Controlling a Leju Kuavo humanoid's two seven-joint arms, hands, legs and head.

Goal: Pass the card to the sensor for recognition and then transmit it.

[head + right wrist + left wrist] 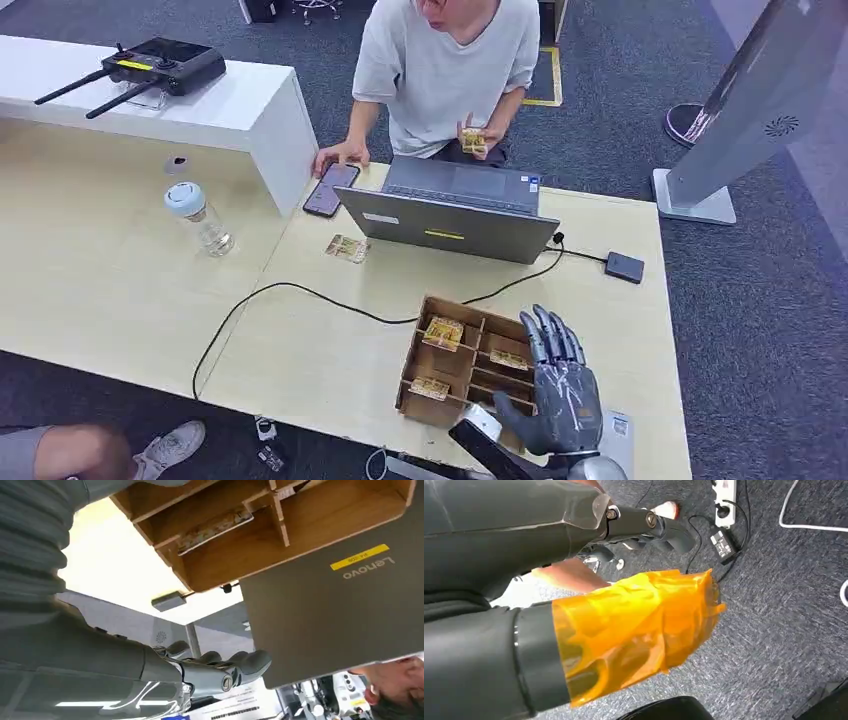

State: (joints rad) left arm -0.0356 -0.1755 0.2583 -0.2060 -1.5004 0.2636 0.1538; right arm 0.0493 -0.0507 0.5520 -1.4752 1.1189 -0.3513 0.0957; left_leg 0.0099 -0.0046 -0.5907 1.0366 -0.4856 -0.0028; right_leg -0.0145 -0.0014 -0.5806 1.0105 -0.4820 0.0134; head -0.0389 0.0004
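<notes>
Head view, right robot hand point(562, 385) raised at the near table point(320, 350) edge, fingers spread and pointing away, holding nothing, beside the wooden divided box point(455, 365), cards point(443, 332) lying in its compartments, left robot hand point(639, 630) wrapped in orange film over the carpet, its grip impossible to tell.

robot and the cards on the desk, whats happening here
The robot's right hand hovers open above a wooden divided box holding several cards; it grips nothing yet. Across the desk, a person behind a laptop holds a card in one hand and touches a phone with the other. Another card lies loose on the table. The left hand, wrapped in orange film, hangs over the floor.
</notes>
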